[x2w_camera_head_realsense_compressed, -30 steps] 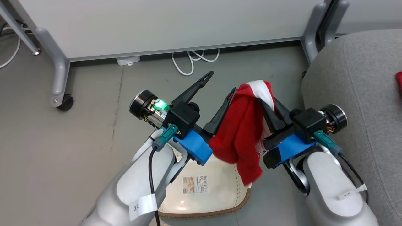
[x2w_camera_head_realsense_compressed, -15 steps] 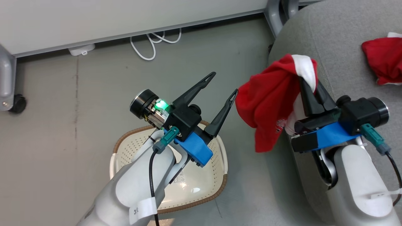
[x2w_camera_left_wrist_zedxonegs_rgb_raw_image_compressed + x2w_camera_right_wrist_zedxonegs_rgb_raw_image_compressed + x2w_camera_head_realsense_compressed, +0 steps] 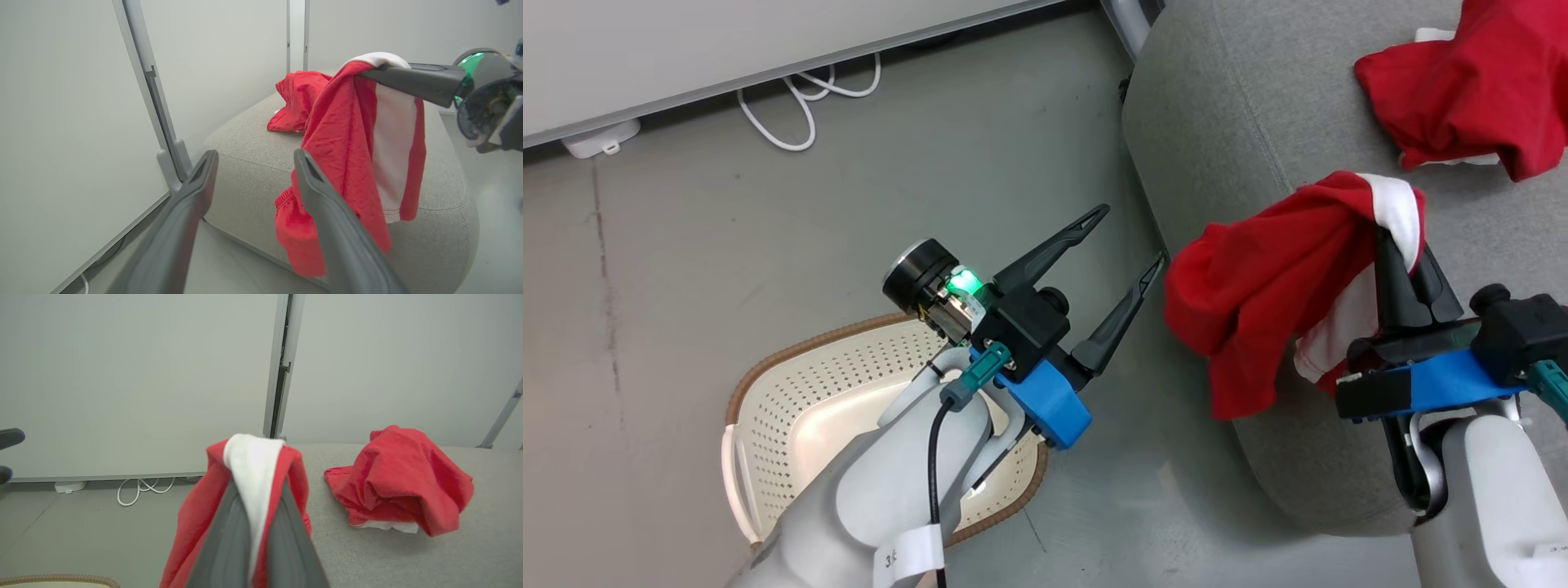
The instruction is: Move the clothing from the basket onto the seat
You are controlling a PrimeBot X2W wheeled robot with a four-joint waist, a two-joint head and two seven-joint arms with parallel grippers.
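Where the smooth grey floor (image 3: 768,245) meets the pale partition panel (image 3: 686,33), a looped white cable (image 3: 800,106) and a small white plug block (image 3: 600,137) are recorded lying along the panel's foot. A thin dark line is noted running across the floor at the left of the head view. The basket (image 3: 792,392) is stood on the floor beneath the left forearm, with its perforated cream wall and brown rim exposed. The seat (image 3: 1241,114) is observed as light grey woven upholstery with a rounded corner and a seam set in from the edge; a grey metal post (image 3: 282,363) is seen rising between two wall panels behind it. A second red garment (image 3: 1462,106) is found crumpled on the seat top, with white trim showing under it. The red garment (image 3: 1258,286) is pinched at its white stripe by the right gripper (image 3: 1401,245), whose fingers are pressed together on the cloth; it is hung over the seat's rounded edge, near the other piece but apart from it. Whether its lower folds touch the upholstery cannot be told. The left gripper (image 3: 1134,234) is held over the floor between basket and seat, with its fingers spread wide and one tip just beside the hanging cloth.
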